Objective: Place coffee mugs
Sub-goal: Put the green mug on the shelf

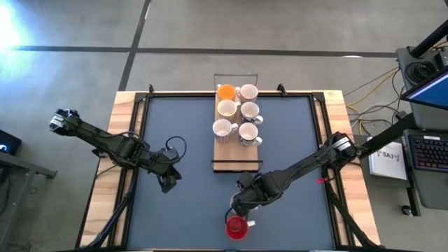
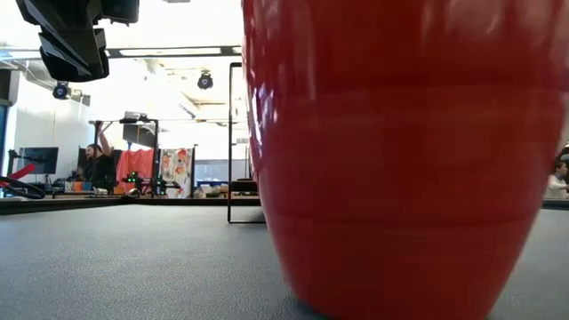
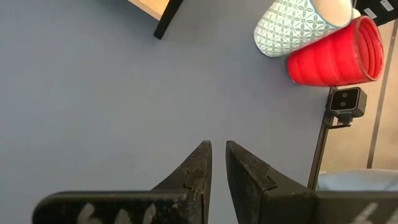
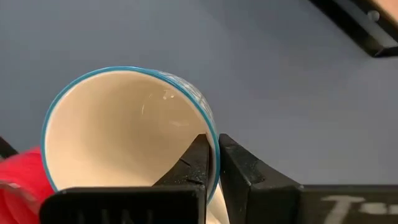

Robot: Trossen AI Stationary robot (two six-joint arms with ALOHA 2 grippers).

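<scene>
A cream mug with a blue rim and patterned outside (image 4: 118, 130) is in my right gripper (image 4: 212, 140), near the table's near edge (image 1: 243, 204). In the left wrist view this patterned mug (image 3: 289, 25) is tilted, right beside the red mug (image 3: 336, 53). The red mug (image 1: 236, 227) stands upright on the mat and fills the low view (image 2: 400, 151). On the wooden board (image 1: 234, 157) stand the orange mug (image 1: 226, 92) and several white mugs (image 1: 238, 119). My left gripper (image 1: 168, 183) is shut over bare mat (image 3: 217, 152), left of the board. My right gripper pinches the patterned mug's wall at the rim (image 4: 208, 118). One finger (image 4: 193, 165) is inside the mug and the other (image 4: 245, 171) is outside. The mug is tilted with its mouth toward the wrist camera. Whether its base touches the mat, I cannot tell.
The board lies at the mat's far middle, with a thin wire frame (image 1: 236, 75) at its far end and a black bar (image 1: 236, 163) at its near end. Wooden table rims (image 1: 126, 105) flank the dark mat. A small camera on a stand (image 3: 345, 102) sits at the near edge.
</scene>
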